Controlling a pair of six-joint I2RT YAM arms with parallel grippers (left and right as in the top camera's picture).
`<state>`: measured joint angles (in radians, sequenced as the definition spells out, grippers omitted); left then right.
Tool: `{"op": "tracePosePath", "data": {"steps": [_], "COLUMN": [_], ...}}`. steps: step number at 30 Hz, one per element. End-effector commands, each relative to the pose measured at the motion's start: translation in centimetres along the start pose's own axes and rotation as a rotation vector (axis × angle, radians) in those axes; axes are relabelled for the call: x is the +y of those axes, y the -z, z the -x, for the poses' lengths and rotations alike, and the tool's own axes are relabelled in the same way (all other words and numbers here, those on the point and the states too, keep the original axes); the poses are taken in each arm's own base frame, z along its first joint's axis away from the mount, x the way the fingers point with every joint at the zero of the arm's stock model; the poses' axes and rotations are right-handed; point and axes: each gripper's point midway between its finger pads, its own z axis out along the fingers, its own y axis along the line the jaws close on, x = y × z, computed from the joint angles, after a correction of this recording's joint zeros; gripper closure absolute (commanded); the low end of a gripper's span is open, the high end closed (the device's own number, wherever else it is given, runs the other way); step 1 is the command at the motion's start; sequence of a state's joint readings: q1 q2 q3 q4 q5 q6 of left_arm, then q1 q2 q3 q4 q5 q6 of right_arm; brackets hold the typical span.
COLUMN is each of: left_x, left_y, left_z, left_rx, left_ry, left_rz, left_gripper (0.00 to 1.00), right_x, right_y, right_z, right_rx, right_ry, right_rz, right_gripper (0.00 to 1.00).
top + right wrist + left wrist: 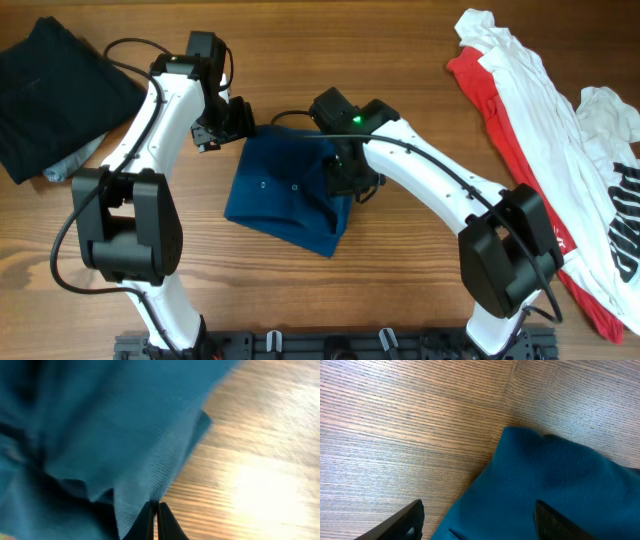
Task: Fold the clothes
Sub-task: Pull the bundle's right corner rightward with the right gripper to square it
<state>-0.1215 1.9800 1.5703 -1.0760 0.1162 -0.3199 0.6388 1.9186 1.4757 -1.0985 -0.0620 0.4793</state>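
The deep-blue polo shirt lies folded in a rough square at the table's middle, small buttons showing. My left gripper is open, its fingers straddling the shirt's upper left edge just above the cloth. My right gripper is shut on a hem of the blue shirt at its right side, fingertips pinched on the cloth edge. A white T-shirt and a red T-shirt lie heaped at the right.
A folded dark garment with some grey cloth under it lies at the far left. The white and red shirts spread along the right edge. Bare wooden table lies around the blue shirt.
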Motion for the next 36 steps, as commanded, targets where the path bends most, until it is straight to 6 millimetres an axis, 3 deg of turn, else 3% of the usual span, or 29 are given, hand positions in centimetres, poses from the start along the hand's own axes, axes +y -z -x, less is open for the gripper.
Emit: {"op": "tracePosePath", "data": {"steps": [1,2,3,4,6,19,24,33,34,36], "left_x": [0.2,0.2,0.2,0.2,0.2,0.5,0.5,0.5,0.5,0.5], "left_y": [0.1,0.1,0.1,0.1,0.1,0.1,0.1,0.1,0.1,0.1], "left_z": [0.4,0.4,0.4,0.4,0.4,0.5,0.5,0.5,0.5,0.5], "left_rx": [-0.011,-0.012,-0.013,-0.013,-0.013,-0.018,-0.018,-0.018,-0.018,-0.018], "left_ry": [0.003,0.004,0.004,0.003,0.003,0.003,0.003,0.003,0.003,0.003], "left_rz": [0.011,0.012,0.014,0.014,0.014,0.028,0.028,0.028,0.028,0.028], "left_gripper": [0.3,0.3,0.3,0.3,0.3,0.3,0.3,0.3,0.3,0.3], "right_x": [0.3,0.8,1.2,1.5,1.9,2.2,1.3,1.5,1.6,1.7], "right_y": [-0.6,-0.6,-0.5,-0.5,-0.4,-0.4,-1.3,-2.0,-2.0,-2.0], "right_z": [0.0,-0.2,-0.4,-0.6,-0.8,-0.6,-1.0,-0.9,-0.8,-0.5], "right_rx": [0.035,0.047,0.057,0.065,0.074,0.07,0.078,0.071,0.069,0.057], "right_ry": [0.025,0.055,0.072,0.08,0.087,0.058,0.003,-0.027,-0.037,-0.035], "right_rz": [0.042,0.074,0.099,0.117,0.14,0.153,0.111,0.131,0.131,0.137], "right_gripper": [0.96,0.95,0.75,0.62,0.58,0.62,0.62,0.63,0.65,0.83]}}
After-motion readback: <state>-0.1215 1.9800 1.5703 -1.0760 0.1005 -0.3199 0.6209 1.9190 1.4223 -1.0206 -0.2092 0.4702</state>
